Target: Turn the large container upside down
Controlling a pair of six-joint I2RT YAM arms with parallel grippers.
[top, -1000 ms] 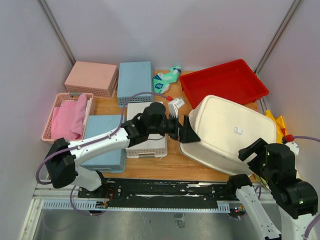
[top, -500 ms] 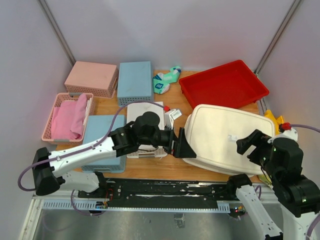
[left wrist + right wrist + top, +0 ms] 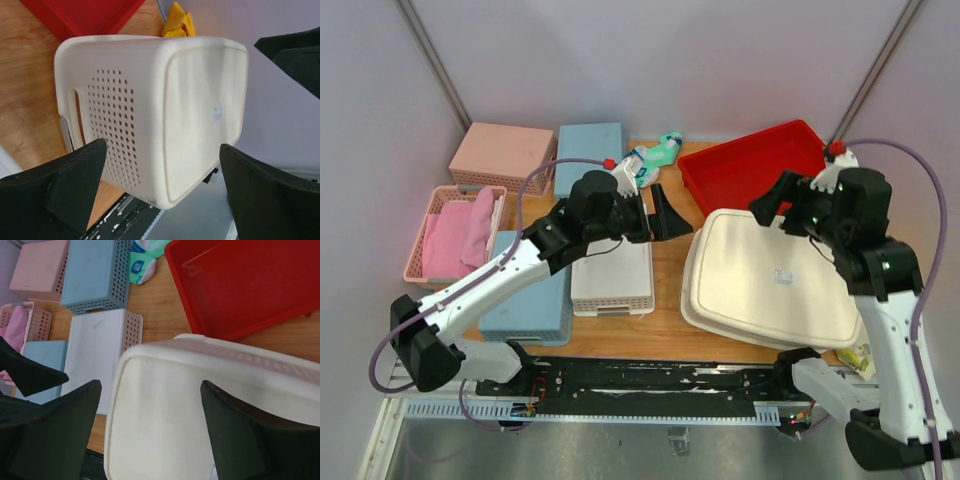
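The large container (image 3: 770, 280) is a cream basket lying base up on the right of the table, with a small sticker on its smooth base. My left gripper (image 3: 658, 215) is open and empty, left of the container and apart from it. In the left wrist view the left gripper (image 3: 161, 150) frames the container's perforated side (image 3: 112, 130) and a cut-out handle. My right gripper (image 3: 788, 212) is open and empty, hovering over the container's far edge. In the right wrist view the right gripper (image 3: 150, 390) sits above the base (image 3: 200, 425).
A red tray (image 3: 770, 165) stands behind the container. A small white basket (image 3: 612, 270), two blue baskets (image 3: 590, 160) (image 3: 525, 290), a pink basket (image 3: 503, 157) and a pink basket holding cloth (image 3: 455, 232) fill the left. A teal patterned cloth lies at the back.
The container went from tilted on its side to flat, base up. My left gripper pulled back to the left and away. My right arm rose and swung over the container's far edge.
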